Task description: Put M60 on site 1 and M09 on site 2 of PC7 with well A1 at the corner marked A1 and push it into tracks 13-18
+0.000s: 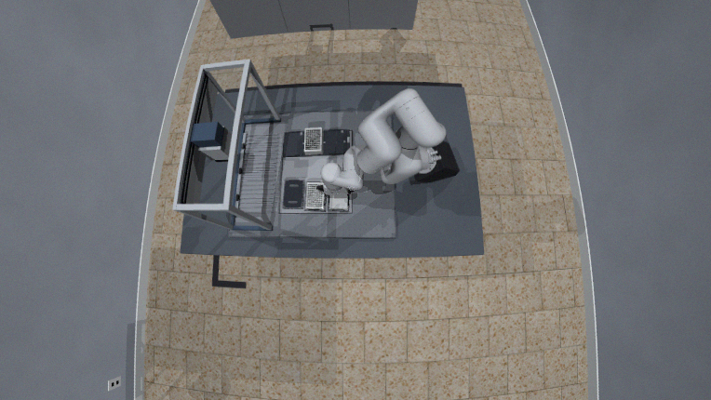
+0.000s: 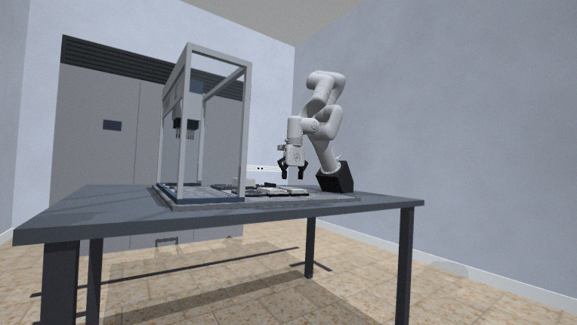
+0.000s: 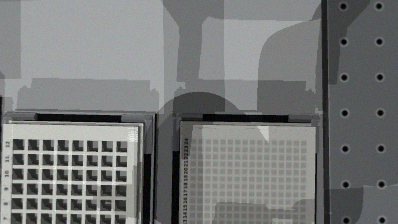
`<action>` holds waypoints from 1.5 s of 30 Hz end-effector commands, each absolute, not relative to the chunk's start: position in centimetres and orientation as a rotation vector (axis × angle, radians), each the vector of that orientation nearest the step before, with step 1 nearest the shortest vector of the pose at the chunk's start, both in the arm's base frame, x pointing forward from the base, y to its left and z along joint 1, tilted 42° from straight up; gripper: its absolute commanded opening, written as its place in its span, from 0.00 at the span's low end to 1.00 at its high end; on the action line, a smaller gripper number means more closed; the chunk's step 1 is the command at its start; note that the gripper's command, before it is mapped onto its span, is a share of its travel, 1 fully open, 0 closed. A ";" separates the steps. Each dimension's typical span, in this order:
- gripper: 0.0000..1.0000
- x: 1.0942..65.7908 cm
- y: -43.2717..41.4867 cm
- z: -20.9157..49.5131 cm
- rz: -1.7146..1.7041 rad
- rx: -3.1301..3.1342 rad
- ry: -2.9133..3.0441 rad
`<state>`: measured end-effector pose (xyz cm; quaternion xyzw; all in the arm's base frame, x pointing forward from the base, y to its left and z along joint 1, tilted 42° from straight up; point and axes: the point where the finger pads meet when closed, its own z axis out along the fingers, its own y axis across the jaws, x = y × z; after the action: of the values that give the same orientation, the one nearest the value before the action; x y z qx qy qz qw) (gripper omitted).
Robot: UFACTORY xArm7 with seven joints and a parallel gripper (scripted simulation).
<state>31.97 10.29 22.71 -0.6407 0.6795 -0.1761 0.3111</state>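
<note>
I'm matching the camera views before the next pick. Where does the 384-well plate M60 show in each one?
Top: M60 is in the end nest nearest the arm's base, partly under the wrist.
Exterior: M60 is the low pale plate below the open gripper.
Wrist: M60 is lower right of centre.
Shared landmark: the 96-well plate M06 right beside it.

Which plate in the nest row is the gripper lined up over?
The fine-grid 384-well plate M60, in the end nest nearest the arm's base. The open gripper hangs over it; coarse-welled M06 sits one nest over.
</note>
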 end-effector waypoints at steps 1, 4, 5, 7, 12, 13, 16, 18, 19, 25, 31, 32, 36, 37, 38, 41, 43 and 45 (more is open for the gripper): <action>1.00 32.4 10.4 22.6 -0.468 -1.688 1.789; 1.00 32.7 10.5 22.2 -0.468 -1.688 1.789; 1.00 32.8 10.5 22.1 -0.468 -1.688 1.789; 1.00 33.1 10.6 21.8 -0.468 -1.688 1.789; 1.00 33.6 10.7 21.2 -0.468 -1.688 1.789; 1.00 33.7 10.7 21.1 -0.468 -1.688 1.789; 1.00 33.8 10.8 21.0 -0.468 -1.688 1.789; 1.00 34.0 10.8 20.7 -0.468 -1.688 1.789; 1.00 34.1 10.8 20.7 -0.468 -1.688 1.789; 1.00 34.1 10.8 20.7 -0.468 -1.688 1.789; 1.00 34.1 10.8 20.6 -0.468 -1.688 1.789; 1.00 34.1 10.8 20.6 -0.468 -1.688 1.789; 1.00 34.3 10.9 20.5 -0.468 -1.688 1.789; 1.00 34.3 10.9 20.4 -0.468 -1.688 1.789; 1.00 34.4 10.9 20.4 -0.468 -1.688 1.789; 1.00 34.5 10.9 20.2 -0.468 -1.688 1.789; 1.00 34.6 10.9 20.1 -0.468 -1.688 1.789; 1.00 34.7 11.0 20.0 -0.468 -1.688 1.789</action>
<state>34.48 10.91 20.00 -0.6406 0.6792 -0.1764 0.3118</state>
